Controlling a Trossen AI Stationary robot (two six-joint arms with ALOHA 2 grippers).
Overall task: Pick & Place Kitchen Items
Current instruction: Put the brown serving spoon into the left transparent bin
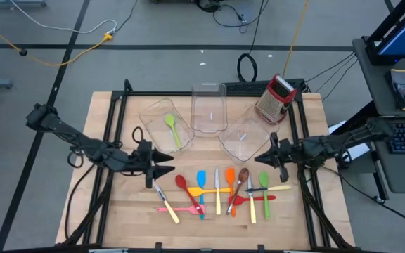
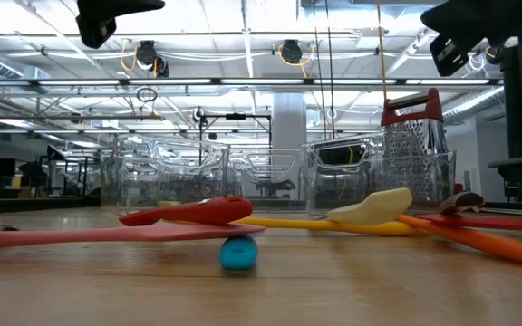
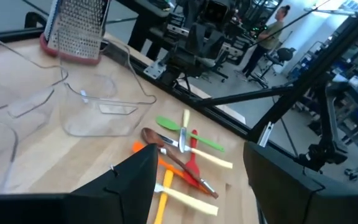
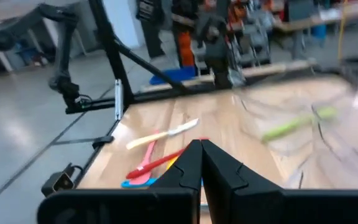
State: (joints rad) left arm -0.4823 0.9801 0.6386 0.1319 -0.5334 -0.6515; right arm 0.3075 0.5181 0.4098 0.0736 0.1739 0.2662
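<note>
The kitchen items (image 1: pixel 220 191) lie in a loose cluster on the front half of the desk (image 1: pixel 104 126), between the two arms: red, brown and green spoons, blue, orange, yellow and pink spatulas, and cream-handled cutlery, several crossing or touching one another. Most have their long axes running roughly front to back, while a few, such as the pink spatula (image 1: pixel 176 209) at the left edge of the cluster, lie across. One green spoon (image 1: pixel 173 129) already rests in the left clear bin (image 1: pixel 150 116); the middle bin (image 1: pixel 209 105) and the right bin (image 1: pixel 245 137) look empty, and the box grater (image 1: pixel 275 98) stands just behind the right bin. The left tool (image 1: pixel 167 166) hovers just beyond the cluster's left side, its fingers partly open with nothing between them. The right tool (image 1: pixel 266 160) hovers above the cluster's right side, fingers pressed fully together and empty. Judging from the layout, the left tool is nearer the cutlery piece (image 1: pixel 166 202) and the red spoon (image 1: pixel 185 188) at the left edge and already open, but the right tool is the one to reach down next; it would need to drop down and turn its fingers across the chosen handle.
</note>
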